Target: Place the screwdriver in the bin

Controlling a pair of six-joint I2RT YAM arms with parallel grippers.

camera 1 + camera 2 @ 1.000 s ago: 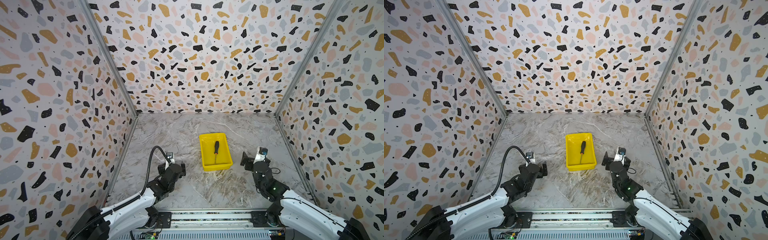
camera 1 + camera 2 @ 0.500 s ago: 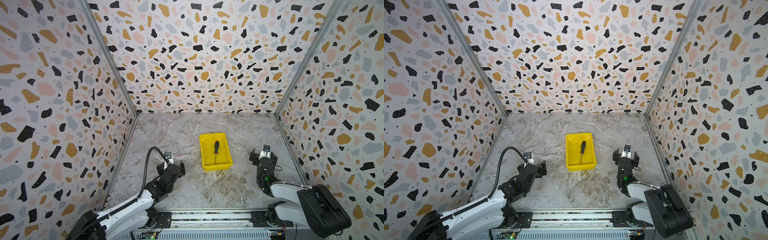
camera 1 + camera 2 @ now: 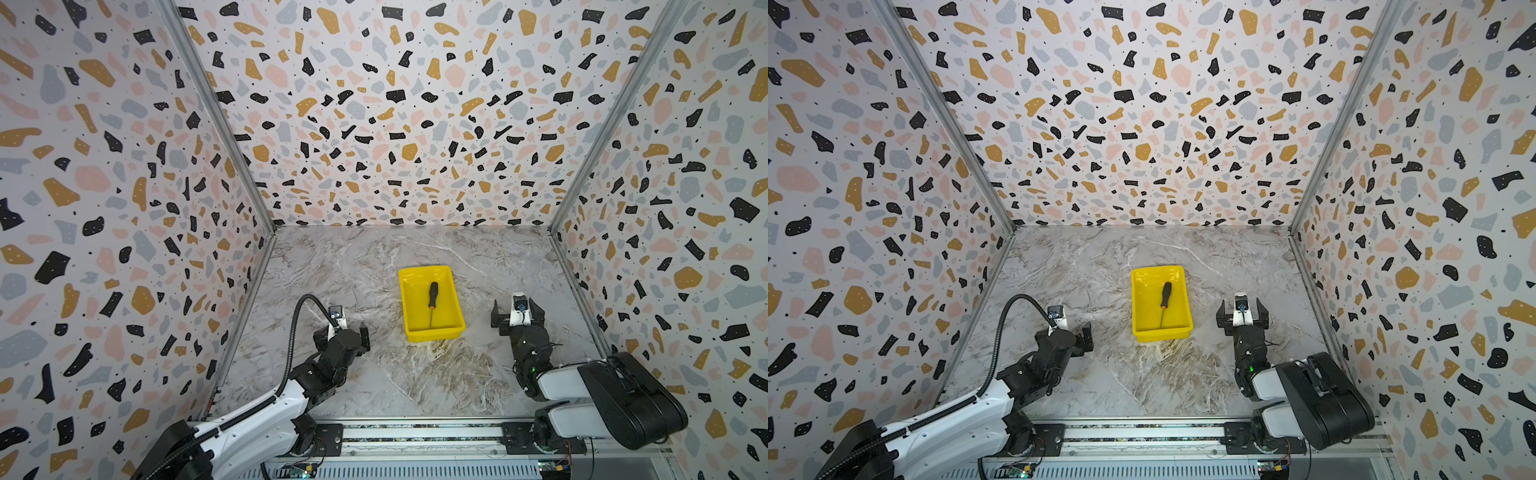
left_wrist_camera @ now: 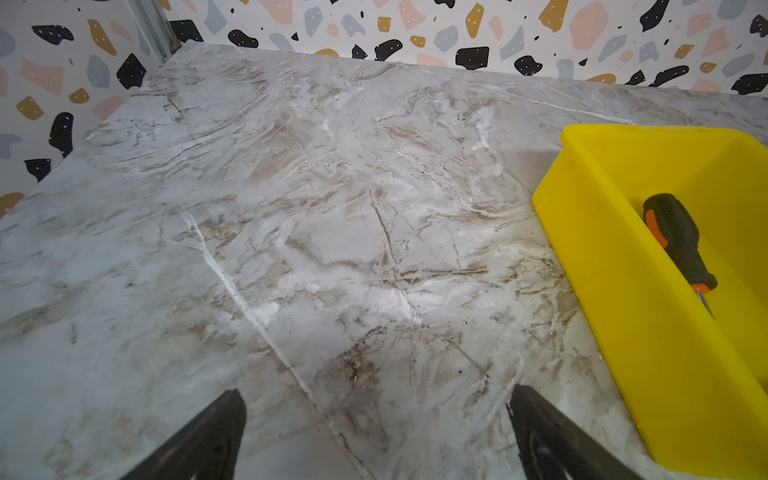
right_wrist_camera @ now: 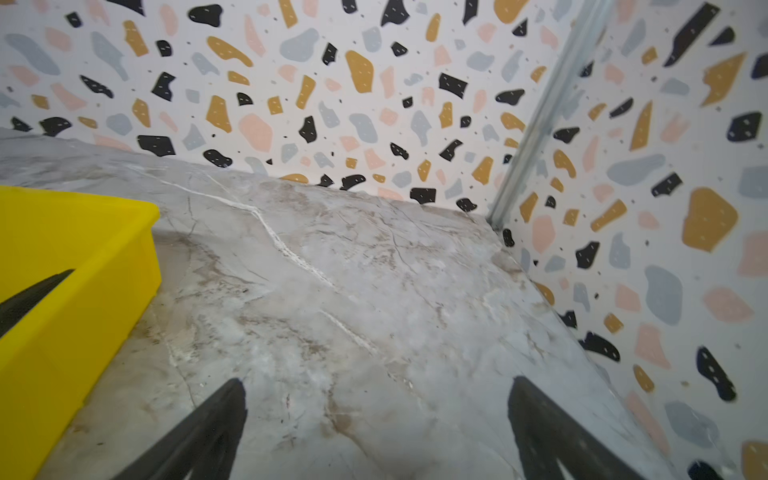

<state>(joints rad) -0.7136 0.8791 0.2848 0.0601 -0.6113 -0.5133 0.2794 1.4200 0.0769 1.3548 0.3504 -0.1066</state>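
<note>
The screwdriver [image 3: 433,293] [image 3: 1166,293], with a black handle and an orange collar, lies lengthwise inside the yellow bin [image 3: 432,332] [image 3: 1163,332] at mid-table. My left gripper [image 3: 342,332] [image 3: 1065,332] hovers low, left of the bin's near corner, open and empty. My right gripper [image 3: 516,309] [image 3: 1241,309] stands right of the bin, also open and empty. The left wrist view has the open gripper [image 4: 375,390] over bare marble, with the bin [image 4: 623,311] and screwdriver [image 4: 675,237] off to one side. In the right wrist view the gripper [image 5: 376,381] is open beside the bin [image 5: 62,332].
Terrazzo-patterned walls close the marble table on three sides; the right wall [image 3: 602,316] stands close to my right gripper. A metal rail [image 3: 415,434] runs along the front edge. The right arm's folded black and white links [image 3: 615,395] sit at the front right corner.
My right arm has folded back, and its gripper has drifted right, away from the bin, and turned to face the back wall. My left arm has barely shifted. The screwdriver has stayed in the bin.
</note>
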